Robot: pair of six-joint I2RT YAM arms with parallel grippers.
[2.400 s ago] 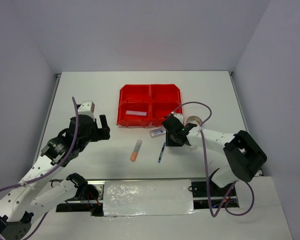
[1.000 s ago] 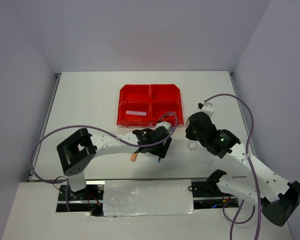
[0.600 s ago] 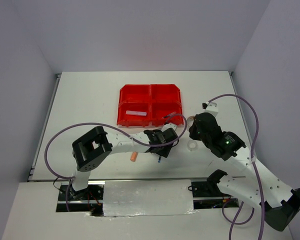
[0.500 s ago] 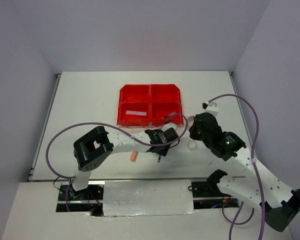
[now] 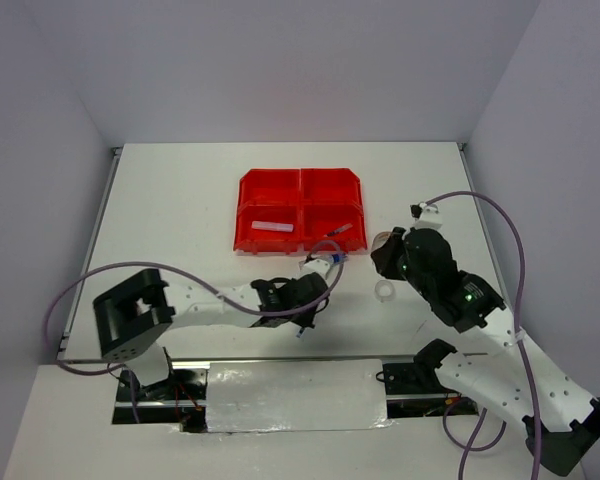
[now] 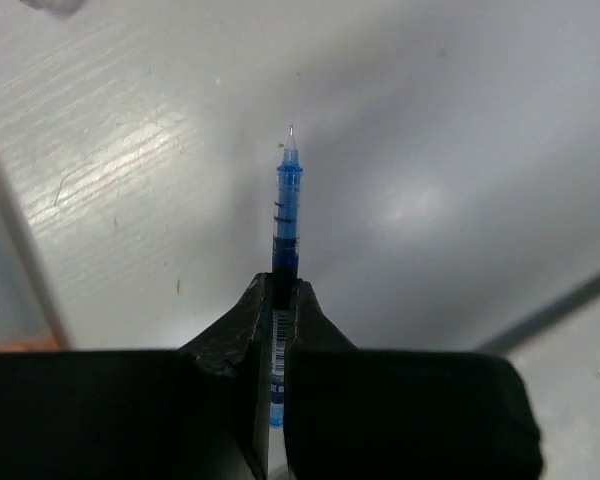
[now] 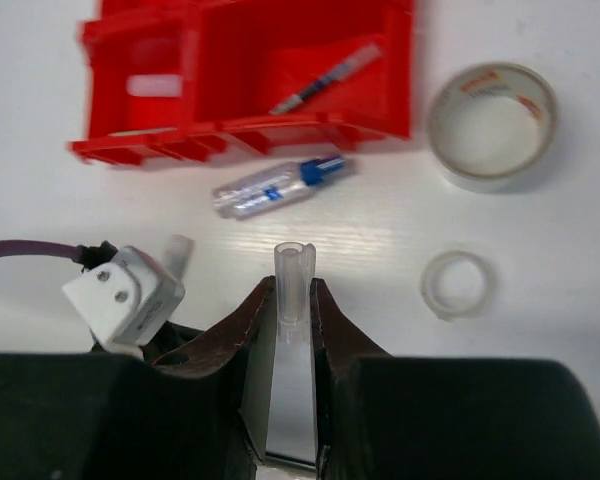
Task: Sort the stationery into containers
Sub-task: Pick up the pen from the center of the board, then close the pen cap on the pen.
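- Fingers of left gripper (image 6: 283, 300) clamped on blue pen (image 6: 286, 200), held over table (image 6: 460, 150).
- right gripper (image 7: 292, 287) pinching pale translucent stick (image 7: 292, 258), type unclear.
- glue tube (image 7: 275, 188) on table just beside red bins (image 7: 310, 126).

No text can be read; the print on the blue pen (image 6: 286, 215) is too small.

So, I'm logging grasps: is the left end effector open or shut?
Shut. In the left wrist view the left end effector has its fingers pinching the pen by its barrel, tip pointing out ahead.
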